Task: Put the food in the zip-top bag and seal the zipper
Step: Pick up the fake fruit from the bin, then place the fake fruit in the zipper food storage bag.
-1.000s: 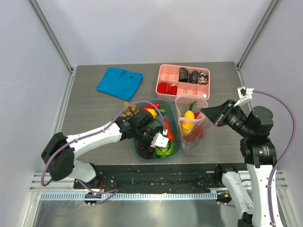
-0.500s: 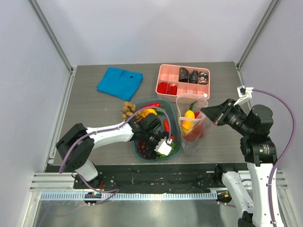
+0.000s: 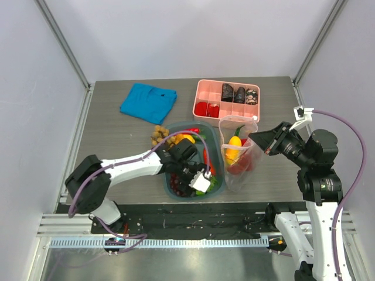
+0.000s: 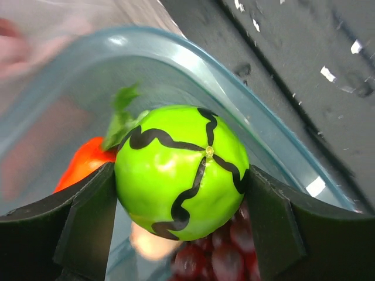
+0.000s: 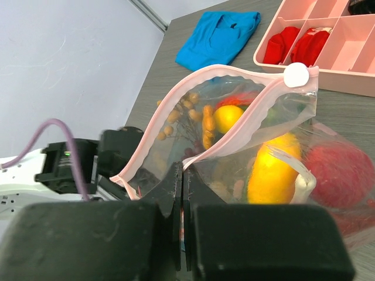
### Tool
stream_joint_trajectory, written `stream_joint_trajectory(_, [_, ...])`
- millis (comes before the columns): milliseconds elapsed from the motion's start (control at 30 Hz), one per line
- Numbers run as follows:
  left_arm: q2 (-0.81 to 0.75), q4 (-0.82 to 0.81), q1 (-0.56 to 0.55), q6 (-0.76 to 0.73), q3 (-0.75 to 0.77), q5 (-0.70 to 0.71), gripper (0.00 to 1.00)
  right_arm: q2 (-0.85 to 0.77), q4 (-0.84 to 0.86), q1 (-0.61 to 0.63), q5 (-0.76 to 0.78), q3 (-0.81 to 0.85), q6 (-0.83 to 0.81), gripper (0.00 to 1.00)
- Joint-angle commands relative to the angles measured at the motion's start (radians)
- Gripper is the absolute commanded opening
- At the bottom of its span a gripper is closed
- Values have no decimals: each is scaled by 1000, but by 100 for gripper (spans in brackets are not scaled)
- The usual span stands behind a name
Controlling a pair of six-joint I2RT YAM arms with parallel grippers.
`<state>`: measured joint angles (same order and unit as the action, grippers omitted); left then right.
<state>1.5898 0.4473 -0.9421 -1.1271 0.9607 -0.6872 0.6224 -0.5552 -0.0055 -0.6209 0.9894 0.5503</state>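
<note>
Left end effector [image 4: 180, 181]: lowered into the near end of the teal tub [image 4: 252, 105], its dark fingers [image 4: 88, 222] set against both sides of the green ball [image 4: 176, 158]; a second ago it was spread wide a little higher over the same spot
Green ball: striped with black lines, clamped between the two pads, low inside the tub; a second ago it lay uncovered in the top view, now the wrist hides it
Beside the ball: an orange-red toy [image 4: 82, 167] touching its left side, dark red grapes [image 4: 231, 246] beneath it
Right end effector [image 5: 183, 175]: pressed together on the zipper [image 5: 234, 134], pinching the pink strip at the near lip; unmoved since the earlier frames
Zip-top bag [image 5: 281, 117]: upright on the desk [image 3: 111, 134] just right of the tub, mouth gaping, white slider [image 5: 296, 75] at the far end of the strip
Food in the bag: a yellow fruit [image 5: 269, 170] and a red piece [image 5: 340, 175], as before
Further out: pink divided tray [image 3: 228, 96] behind the bag, blue cloth [image 3: 148, 102] at the far left, brown cluster [image 3: 158, 136] beside the tub's far corner
</note>
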Motion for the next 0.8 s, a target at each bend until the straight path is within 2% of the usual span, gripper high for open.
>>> stream_joint_trajectory(0, [-189, 27, 46, 110, 72, -84, 60, -4, 38, 2, 16, 28, -21, 1])
stream_joint_trajectory(133, [-324, 86, 80, 154, 98, -121, 57, -3, 49, 2, 10, 23, -18, 1])
stream_joint_trajectory(233, [-412, 19, 106, 335, 137, -100, 56, -4, 48, 2, 4, 26, -26, 1])
stream_joint_trajectory(267, [-421, -55, 127, 478, 156, -80, 56, -7, 49, 2, 0, 26, -29, 1])
stream_joint_trajectory(300, [-422, -82, 137, 536, 215, -66, 56, -7, 49, 2, -13, 23, -32, 1])
stream_joint_trajectory(500, [-252, -128, 146, 853, 533, 75, 59, -3, 58, 2, -28, 8, -41, 1])
stream_joint_trajectory(600, [-145, -110, 144, 906, 649, 63, 57, -3, 58, 2, -43, 12, -43, 1])
stream_joint_trajectory(700, [-88, -134, 131, 938, 700, 52, 57, -3, 51, 2, -48, 18, -49, 1])
stream_joint_trajectory(767, [-45, -101, 111, 929, 731, 23, 61, 0, 43, 2, -48, 22, -52, 1])
